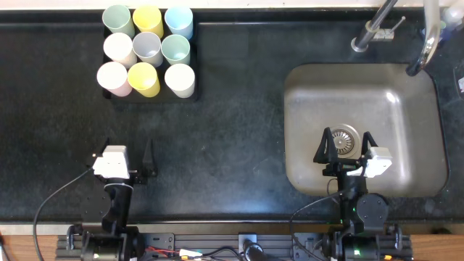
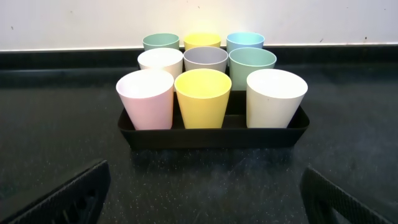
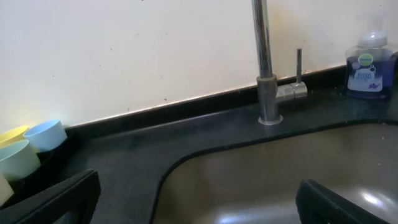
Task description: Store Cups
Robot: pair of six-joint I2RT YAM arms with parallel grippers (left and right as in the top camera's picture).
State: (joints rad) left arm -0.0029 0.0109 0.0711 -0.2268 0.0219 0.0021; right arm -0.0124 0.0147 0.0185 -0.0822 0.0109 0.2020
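Several pastel cups stand upright in a black tray point(image 1: 194, 93) at the back left of the dark worktop, in three rows of three. Among them are a pink cup point(image 2: 146, 98), a yellow cup point(image 2: 203, 97) and a cream cup point(image 2: 275, 98) in the row nearest my left gripper. The tray point(image 2: 211, 135) lies well ahead of my left gripper point(image 1: 125, 154), which is open with nothing between its fingers point(image 2: 68, 196). My right gripper point(image 1: 346, 145) hangs open and empty over the steel sink point(image 1: 304, 94). Four cups point(image 3: 28, 149) show at the edge of the right wrist view.
A tap point(image 1: 377, 25) rises behind the sink point(image 3: 261, 180), with a blue soap bottle point(image 3: 369, 67) beside it. The sink drain point(image 1: 345, 140) lies under the right gripper. Bare dark worktop point(image 1: 232, 145) stretches between the tray and the sink.
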